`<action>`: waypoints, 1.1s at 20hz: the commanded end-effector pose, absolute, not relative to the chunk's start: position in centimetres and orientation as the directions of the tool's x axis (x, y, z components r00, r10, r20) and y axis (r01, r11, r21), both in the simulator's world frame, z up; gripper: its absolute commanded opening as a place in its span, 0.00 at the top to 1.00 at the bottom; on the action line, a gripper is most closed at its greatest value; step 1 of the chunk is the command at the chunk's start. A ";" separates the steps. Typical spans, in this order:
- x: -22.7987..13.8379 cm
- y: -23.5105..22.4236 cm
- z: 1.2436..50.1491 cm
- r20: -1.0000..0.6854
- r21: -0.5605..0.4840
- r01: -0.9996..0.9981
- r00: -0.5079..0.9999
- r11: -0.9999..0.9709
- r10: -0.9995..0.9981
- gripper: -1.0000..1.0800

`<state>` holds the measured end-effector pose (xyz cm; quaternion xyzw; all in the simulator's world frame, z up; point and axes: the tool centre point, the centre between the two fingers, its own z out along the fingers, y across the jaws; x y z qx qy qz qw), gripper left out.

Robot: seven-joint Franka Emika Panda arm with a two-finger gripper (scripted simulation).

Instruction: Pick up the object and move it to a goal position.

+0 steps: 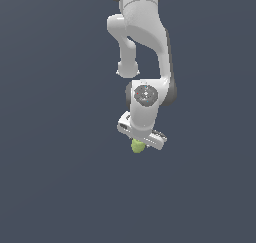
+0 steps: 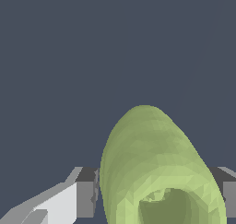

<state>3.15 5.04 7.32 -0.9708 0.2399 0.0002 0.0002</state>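
Pear (image 2: 156, 168): lodged between the fingers (image 2: 85, 197) of gripper (image 1: 139, 143), jaws pinching its sides. Long axis pointing away from the palm, dimpled end nearest. Hanging under the arm (image 1: 145, 37).

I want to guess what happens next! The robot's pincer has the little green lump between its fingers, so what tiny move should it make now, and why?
Probably a small lift straight up. In the wrist view the yellow-green lump sits between both fingers, which stand right at its sides. In the exterior view it peeks out just under the pincer. No goal marker shows, so raising it first seems safest.
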 end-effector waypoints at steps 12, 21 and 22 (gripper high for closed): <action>8.2 -6.8 10.2 0.000 0.000 -0.467 0.884 -0.884 -0.467 1.00; 10.4 -11.4 11.3 0.000 0.000 -0.467 0.884 -0.884 -0.467 1.00; 10.5 -11.7 11.3 0.000 0.000 -0.467 0.884 -0.884 -0.467 1.00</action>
